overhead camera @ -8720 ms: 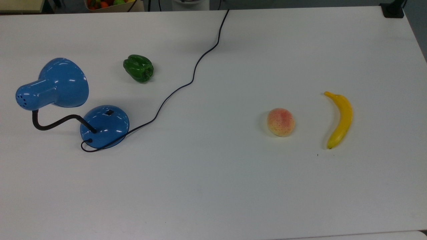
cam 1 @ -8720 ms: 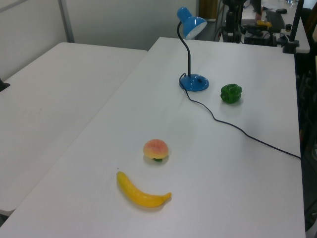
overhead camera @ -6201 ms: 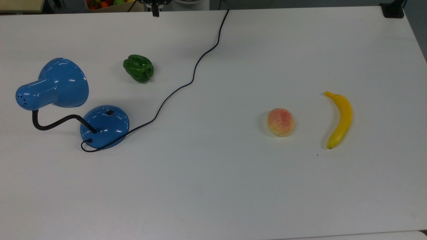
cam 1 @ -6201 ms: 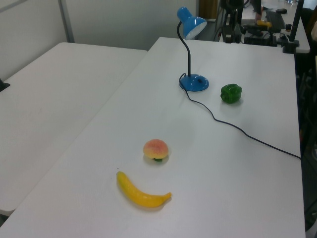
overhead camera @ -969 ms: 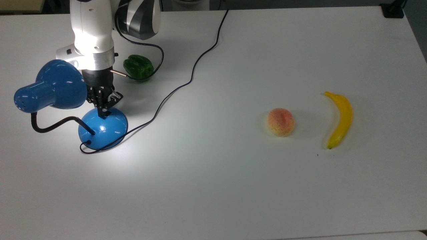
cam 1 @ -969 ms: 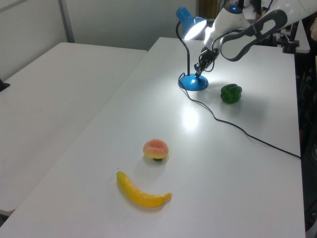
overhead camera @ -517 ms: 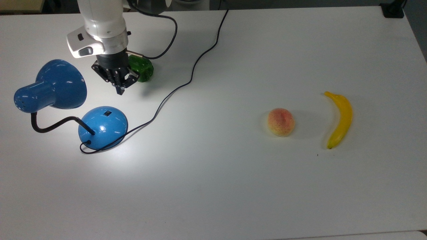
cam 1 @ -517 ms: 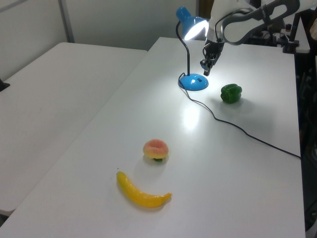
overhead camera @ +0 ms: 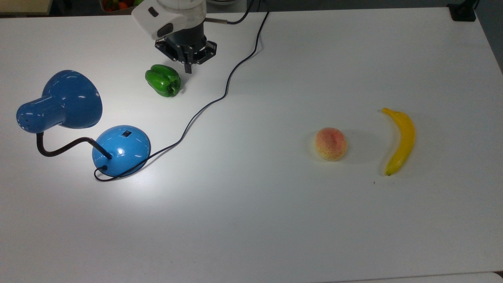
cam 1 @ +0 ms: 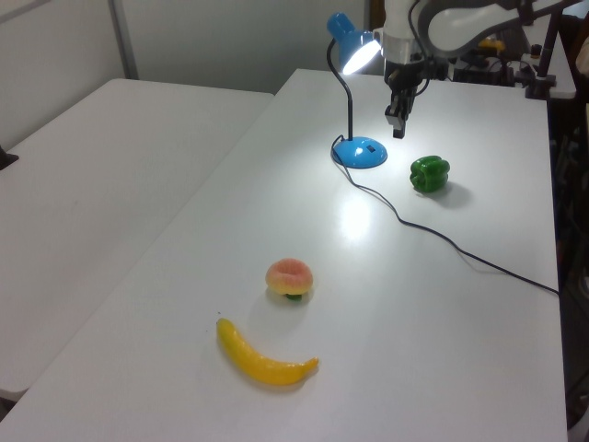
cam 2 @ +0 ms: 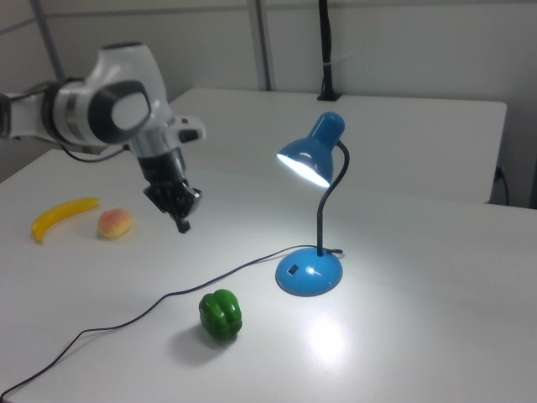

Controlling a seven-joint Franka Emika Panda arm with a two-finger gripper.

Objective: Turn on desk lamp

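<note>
A: On the white table (overhead camera: 275,220), what surrounds the desk lamp (overhead camera: 122,151)?

B: In the top view, the lamp stands at the top view's left. Its round domed base sits on the tabletop, and a small black switch (overhead camera: 126,134) is set in the dome. A green bell pepper (overhead camera: 163,80) lies near it, toward the far edge, apart from the base. A peach (overhead camera: 331,144) and a banana (overhead camera: 400,140) lie well apart from the lamp at the top view's right, the peach just beside the banana, not touching.

A: Anything crossing the space?

B: The black cord (overhead camera: 226,92) leaves the base, loops once beside it, then snakes across the table to the far edge, passing between the pepper and the peach.

A: Gripper?

B: The gripper (overhead camera: 188,67) hangs above the table near the far edge, just beyond the pepper and clear of the lamp. Its two fingers are pressed together, holding nothing. In the right view it hovers (cam 2: 182,223) off the surface, well apart from the lamp (cam 2: 309,273).

A: Materials, shapes?

B: Lamp: glossy blue, cone-shaped shade (cam 2: 305,161), black bendy gooseneck (overhead camera: 63,147). The shade glows white inside; a bright patch lies on the matte table beside the base (cam 1: 360,153). Pepper lobed and shiny. Peach rounded, pink-yellow, speckled. Banana smooth, curved, yellow. Arm casing white with black joints.
</note>
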